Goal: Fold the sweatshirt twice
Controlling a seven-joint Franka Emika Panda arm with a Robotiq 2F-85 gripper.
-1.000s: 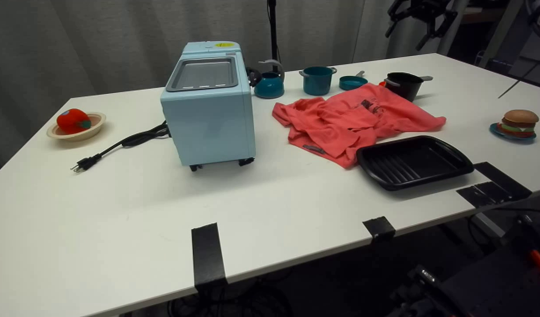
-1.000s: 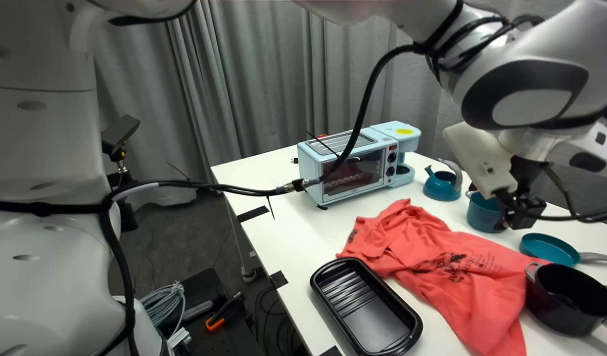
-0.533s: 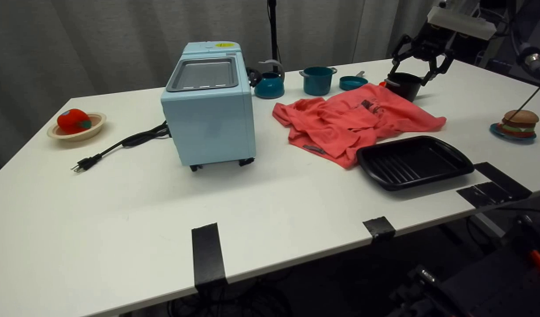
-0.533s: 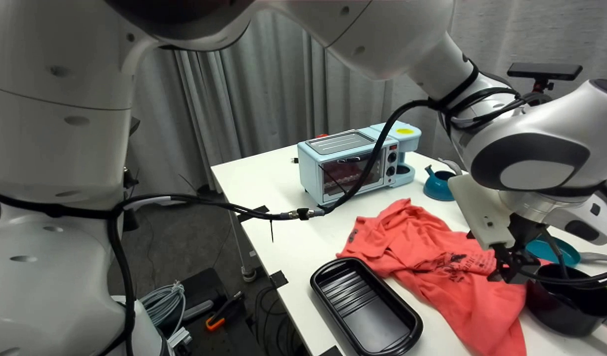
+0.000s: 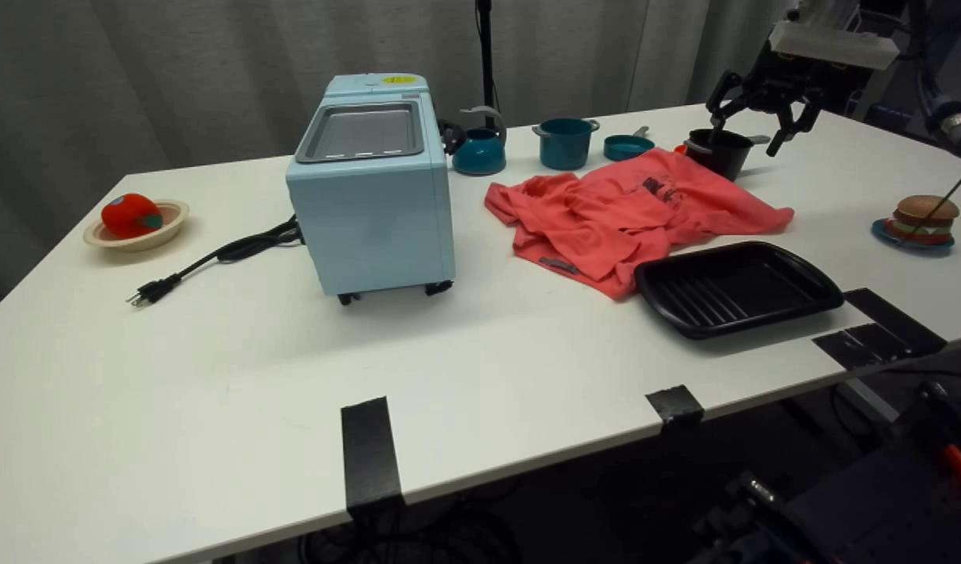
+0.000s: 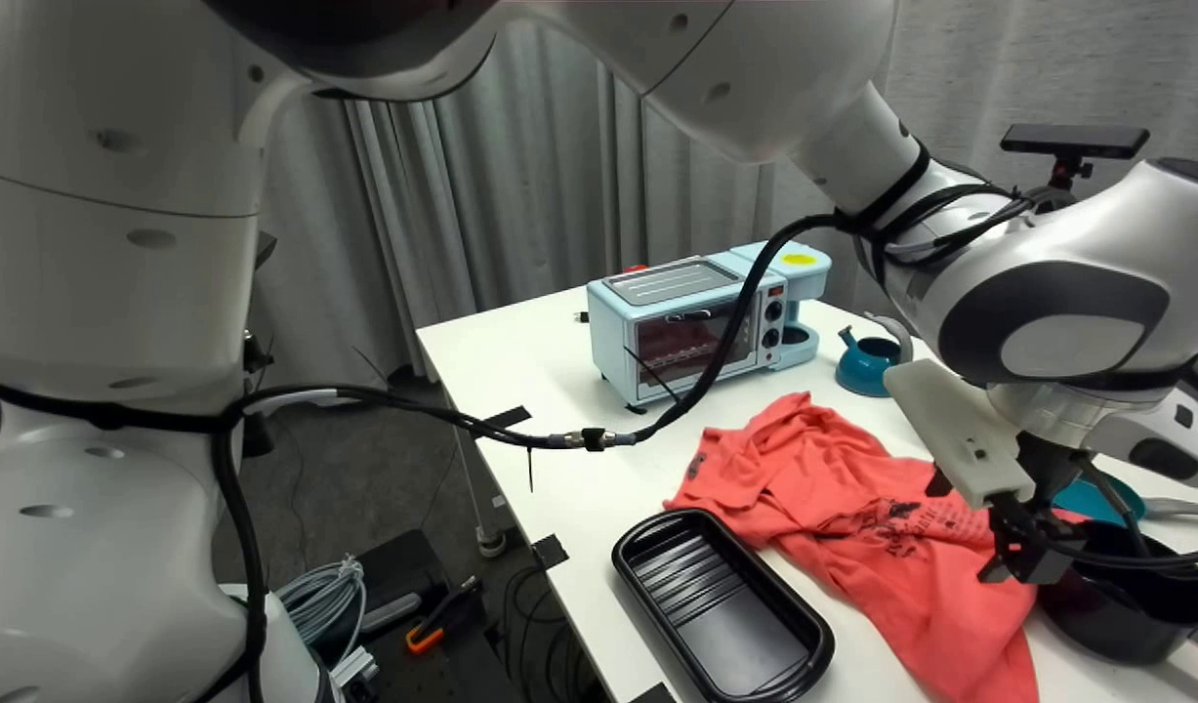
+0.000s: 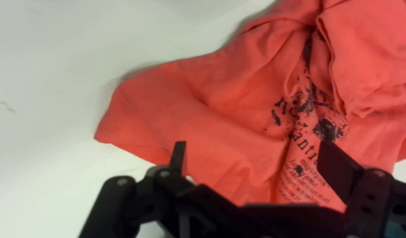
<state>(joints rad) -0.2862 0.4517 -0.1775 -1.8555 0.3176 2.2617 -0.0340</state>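
Observation:
The coral-red sweatshirt [image 5: 605,215] lies wrinkled and bunched on the white table, between the toaster oven and the black pot. It shows in both exterior views, with dark printing on its upper side. In the wrist view the sweatshirt [image 7: 196,109] runs from the upper right to the middle, a loose layer overlapping part of the print. My gripper [image 7: 252,148] stands open above it, fingers wide apart and nothing between them. In an exterior view the gripper [image 5: 746,139] hangs near the black pot. Its body hides some cloth in the wrist view.
A black pot [image 5: 723,163] stands close by the sweatshirt. The black baking pan [image 5: 750,286] meets its near edge. Behind are a teal pan [image 5: 627,147], teal pot [image 5: 565,149] and kettle [image 5: 480,157]. The light-blue toaster oven [image 5: 378,227] stands beside; a toy burger [image 5: 923,221] sits farther off.
The arm has come down from high above the table to near the black pot and sweatshirt, then shifted slightly sideways. The gripper stays open. The sweatshirt has not moved.

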